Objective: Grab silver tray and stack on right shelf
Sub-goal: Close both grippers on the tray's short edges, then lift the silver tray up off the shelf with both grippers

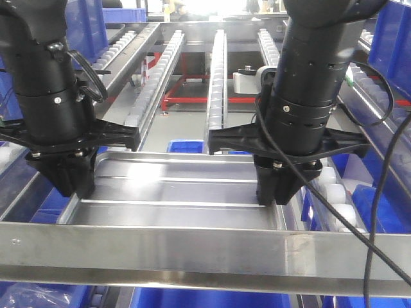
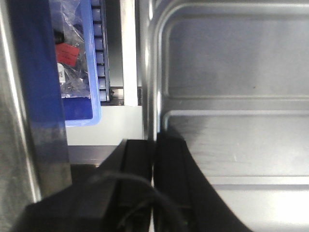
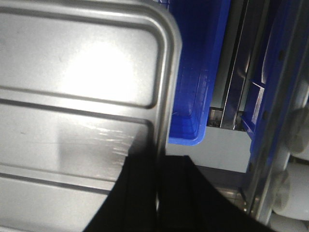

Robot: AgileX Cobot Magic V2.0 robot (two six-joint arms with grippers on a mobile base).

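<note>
Stainless-steel ribbed rectangular silver tray (image 1: 173,192) lies just past the front bar of the steel roller-lane right shelf (image 1: 192,253), long axis 9-to-3; left gripper (image 1: 77,187) clamps its 9 o'clock rim, right gripper (image 1: 275,196) its 3 o'clock rim

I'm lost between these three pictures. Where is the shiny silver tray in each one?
Front view: lower middle, the silver tray spans between the left hand and the right hand.
Left wrist view: it fills the right side, with its left rim between that hand's fingers.
Right wrist view: it fills the left side, with its right rim between the fingers.
Shared landmark: the long raised ribs across its floor.
</note>
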